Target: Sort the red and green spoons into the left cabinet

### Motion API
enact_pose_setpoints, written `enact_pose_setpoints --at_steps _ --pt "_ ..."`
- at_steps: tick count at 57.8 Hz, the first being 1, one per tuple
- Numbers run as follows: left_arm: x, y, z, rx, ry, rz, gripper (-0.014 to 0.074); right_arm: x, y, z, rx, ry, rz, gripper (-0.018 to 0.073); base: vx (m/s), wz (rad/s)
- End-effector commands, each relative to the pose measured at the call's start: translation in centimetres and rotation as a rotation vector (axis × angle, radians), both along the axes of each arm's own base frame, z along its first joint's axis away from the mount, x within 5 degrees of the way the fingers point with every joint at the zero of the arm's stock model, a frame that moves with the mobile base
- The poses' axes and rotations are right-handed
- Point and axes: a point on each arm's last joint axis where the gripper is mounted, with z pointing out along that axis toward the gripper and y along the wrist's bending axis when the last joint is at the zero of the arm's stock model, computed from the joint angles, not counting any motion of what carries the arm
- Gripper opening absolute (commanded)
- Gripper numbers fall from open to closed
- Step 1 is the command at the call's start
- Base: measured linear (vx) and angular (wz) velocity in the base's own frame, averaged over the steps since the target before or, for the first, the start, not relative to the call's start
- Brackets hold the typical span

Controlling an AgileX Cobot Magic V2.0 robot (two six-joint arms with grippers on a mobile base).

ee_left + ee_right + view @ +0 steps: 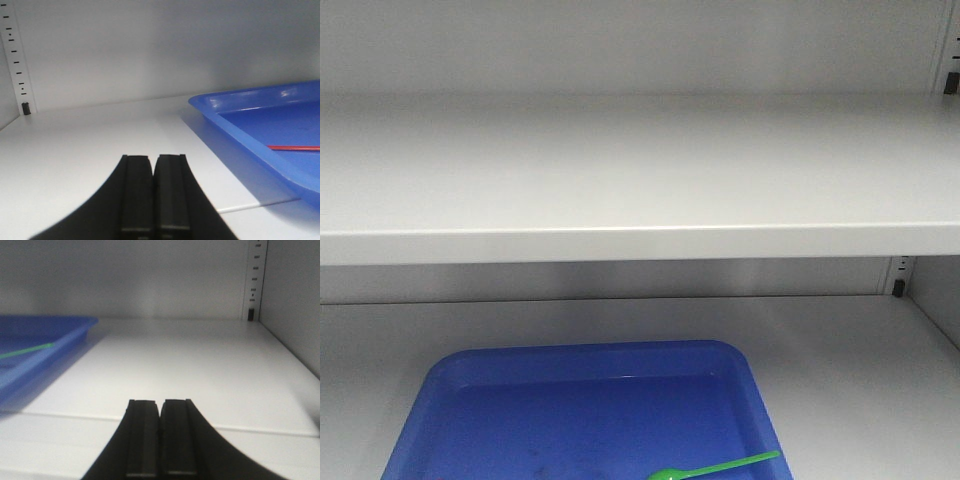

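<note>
Cabinet: a pale grey-white metal cabinet (620, 170) with wide flat shelves, one upper shelf across the front view and a lower shelf beneath it; slotted uprights stand at the rear corners (15, 55).
Tray: a blue plastic tray (470, 385) sits on the lower shelf, towards the front edge, its raised rim rounded at the corners.
Green spoon: the green spoon (720, 467) lies inside the tray at its near right part, handle pointing towards the tray's right rim, bowl at the bottom edge of the front view (partly cut off there); the right wrist view shows only a thin green line of handle (27, 351).
Red spoon: the red spoon (295, 148) lies in the tray; only its straight handle shows, in the left wrist view, running off the right edge, so its bowl cannot be seen.
Left hand: the left hand (152, 197) is low over the bare shelf to the left of the tray, its two black fingers pressed together with nothing between them.
Right hand: the right hand (160, 440) is over the bare shelf to the right of the tray, fingers likewise closed together and empty.
Seam: a thin line crosses the shelf surface near each hand (250, 429).
</note>
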Motion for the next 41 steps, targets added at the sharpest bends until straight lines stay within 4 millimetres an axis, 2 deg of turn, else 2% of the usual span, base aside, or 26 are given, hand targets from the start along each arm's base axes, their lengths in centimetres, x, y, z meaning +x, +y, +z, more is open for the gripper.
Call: enact_pose_setpoints --at_steps 1,41 --pt "-0.17 0.1 0.41 -0.027 -0.081 0.006 -0.0001 -0.06 -0.08 0.42 -0.009 -0.078 -0.009 -0.0003 0.0 0.0" --pt "-0.16 0.09 0.35 -0.026 -0.073 0.005 -0.0001 -0.06 -0.08 0.43 -0.009 -0.079 -0.009 -0.0003 0.0 0.0"
